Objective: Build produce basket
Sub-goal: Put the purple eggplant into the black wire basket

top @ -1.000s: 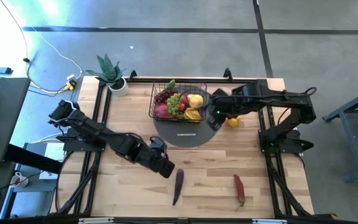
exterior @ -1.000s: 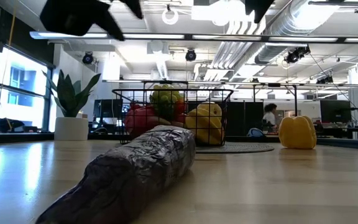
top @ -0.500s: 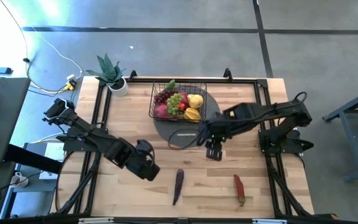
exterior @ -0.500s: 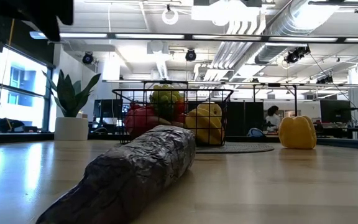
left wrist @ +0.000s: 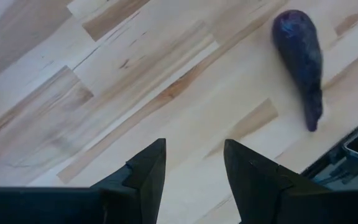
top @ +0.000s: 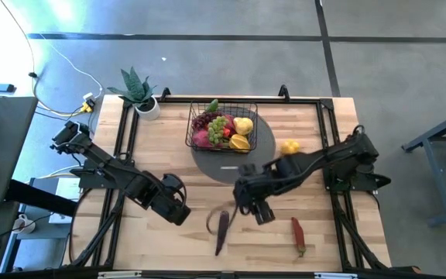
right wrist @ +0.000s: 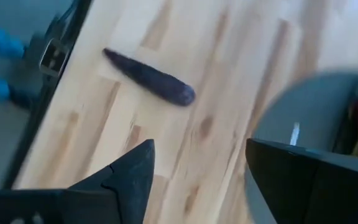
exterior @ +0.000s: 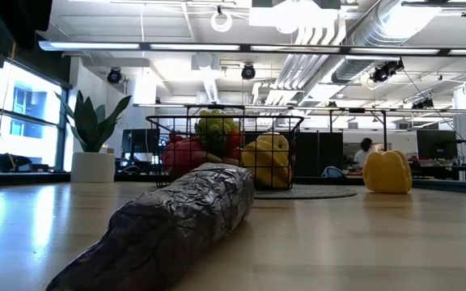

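Note:
The black wire basket [top: 223,124] stands on the grey round mat [top: 238,164] at the table's far middle, filled with produce: grapes, a pink fruit and yellow pieces. It also shows in the low view [exterior: 225,149]. A purple pod [top: 221,231] lies on the table near the front edge, and it also shows in the left wrist view [left wrist: 300,56] and in the right wrist view [right wrist: 151,78]. My right gripper [top: 254,209] is open and empty, just right of the pod. My left gripper [top: 178,212] is open and empty, left of the pod.
A red pod [top: 297,235] lies near the front right. A yellow pepper [top: 289,147] stands right of the mat. A spiky potted plant [top: 139,93] stands at the far left corner. Bare wood lies between the mat and the front edge.
My right gripper has swung from beside the basket and the yellow pepper toward the table's near edge and left, toward the purple pod. My left gripper has drawn back from the pod toward the table's left edge. The pod, the pepper and the basket have stayed in place.

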Controlling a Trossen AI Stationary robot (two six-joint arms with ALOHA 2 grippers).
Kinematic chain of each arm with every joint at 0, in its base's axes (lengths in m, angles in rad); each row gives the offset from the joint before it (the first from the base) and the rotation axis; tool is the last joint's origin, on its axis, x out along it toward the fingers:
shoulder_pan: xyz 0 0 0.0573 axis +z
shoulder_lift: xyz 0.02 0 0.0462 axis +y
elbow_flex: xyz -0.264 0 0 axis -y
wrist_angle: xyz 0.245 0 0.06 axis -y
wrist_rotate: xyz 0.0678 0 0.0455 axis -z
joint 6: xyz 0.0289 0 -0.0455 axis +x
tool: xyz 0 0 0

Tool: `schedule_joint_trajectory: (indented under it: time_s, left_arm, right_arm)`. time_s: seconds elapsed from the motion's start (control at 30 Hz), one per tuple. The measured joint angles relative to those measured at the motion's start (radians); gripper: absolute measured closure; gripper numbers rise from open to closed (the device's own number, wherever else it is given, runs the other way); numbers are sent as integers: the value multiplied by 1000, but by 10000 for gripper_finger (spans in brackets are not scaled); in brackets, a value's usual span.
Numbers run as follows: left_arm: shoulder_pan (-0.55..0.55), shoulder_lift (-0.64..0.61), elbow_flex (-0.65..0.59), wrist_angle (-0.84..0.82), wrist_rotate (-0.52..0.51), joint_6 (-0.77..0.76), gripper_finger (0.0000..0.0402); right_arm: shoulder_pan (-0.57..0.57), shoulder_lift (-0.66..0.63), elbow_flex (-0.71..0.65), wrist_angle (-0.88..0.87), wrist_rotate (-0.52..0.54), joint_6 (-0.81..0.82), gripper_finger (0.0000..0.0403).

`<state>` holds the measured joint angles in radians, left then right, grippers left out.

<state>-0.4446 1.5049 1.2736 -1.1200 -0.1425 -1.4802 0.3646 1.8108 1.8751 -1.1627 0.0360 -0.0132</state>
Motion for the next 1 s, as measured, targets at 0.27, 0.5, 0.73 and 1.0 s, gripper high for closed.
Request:
schedule_joint_trajectory:
  time_s: [0.27,0.5,0.73,1.0]
  left_arm:
    - [1,3,0,-74,1,-27,250]
    - [1,3,0,-174,0,-47,250]
    - [1,3,0,-207,-13,-54,250]
    - [1,4,0,-223,-19,-58,250]
  right_arm:
    - [62,89,0,96,-4,-382,167]
    - [78,170,0,144,-3,-555,167]
    - [76,236,0,198,0,-643,167]
    - [76,313,1,278,-18,-711,167]
